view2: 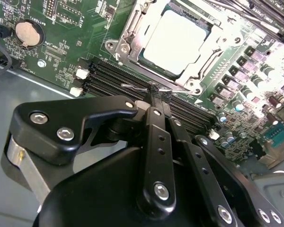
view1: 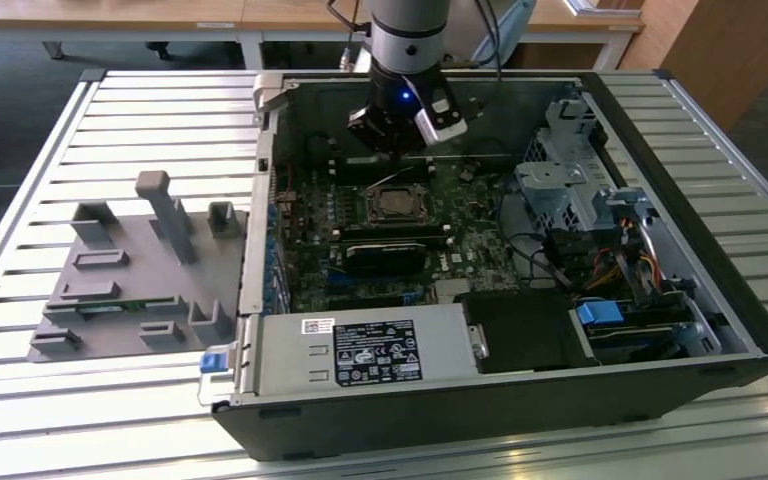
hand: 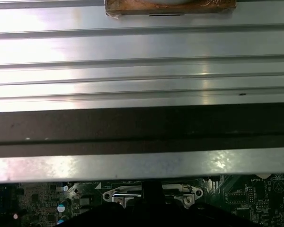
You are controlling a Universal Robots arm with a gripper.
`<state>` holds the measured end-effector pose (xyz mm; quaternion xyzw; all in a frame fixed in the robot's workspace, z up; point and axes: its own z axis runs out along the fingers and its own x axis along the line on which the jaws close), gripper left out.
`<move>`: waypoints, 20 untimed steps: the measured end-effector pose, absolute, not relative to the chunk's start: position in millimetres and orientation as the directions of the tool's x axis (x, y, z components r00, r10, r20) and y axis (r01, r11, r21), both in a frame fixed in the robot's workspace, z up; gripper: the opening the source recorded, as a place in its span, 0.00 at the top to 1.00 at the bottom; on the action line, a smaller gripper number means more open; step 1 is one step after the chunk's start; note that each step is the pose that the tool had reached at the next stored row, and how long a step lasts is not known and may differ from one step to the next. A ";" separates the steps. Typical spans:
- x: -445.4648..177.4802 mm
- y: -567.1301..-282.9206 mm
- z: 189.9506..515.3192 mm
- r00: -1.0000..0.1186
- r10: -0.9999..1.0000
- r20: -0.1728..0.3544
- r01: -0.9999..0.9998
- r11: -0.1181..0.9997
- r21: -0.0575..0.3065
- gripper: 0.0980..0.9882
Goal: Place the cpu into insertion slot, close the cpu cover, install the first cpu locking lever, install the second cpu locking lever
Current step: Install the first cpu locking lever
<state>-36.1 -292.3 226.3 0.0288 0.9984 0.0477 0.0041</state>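
Note:
The cpu (view2: pixel 177 40), a pale silvery square, lies in the insertion slot (view1: pixel 394 205) on the green motherboard. The cpu cover (view2: pixel 128 35), a silvery frame, lies flat around it with the chip's top showing through the cut-out. A thin wire locking lever (view2: pixel 132 87) runs along the socket's edge beside the memory slots. My gripper (view2: pixel 155 92) has its two black fingers pressed together on this wire. In the exterior view the gripper (view1: pixel 402 158) hangs inside the open case just behind the socket. The first wrist view shows the socket frame (hand: pixel 184 193).
Long black memory slots (view2: pixel 109 75) and a coin battery (view2: pixel 28 33) lie near the socket. A black heatsink block (view1: pixel 384 255), a drive cage (view1: pixel 571 180) and a power supply (view1: pixel 357 350) crowd the case. A grey fixture (view1: pixel 137 270) stands at the exterior view's left.

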 end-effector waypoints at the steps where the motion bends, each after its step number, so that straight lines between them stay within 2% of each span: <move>1: -35.6 -292.3 226.3 -0.998 0.058 -0.005 0.057 0.994 0.095 0.99; 20: -25.1 -290.1 219.1 -0.998 0.058 -0.005 0.057 0.994 0.095 0.99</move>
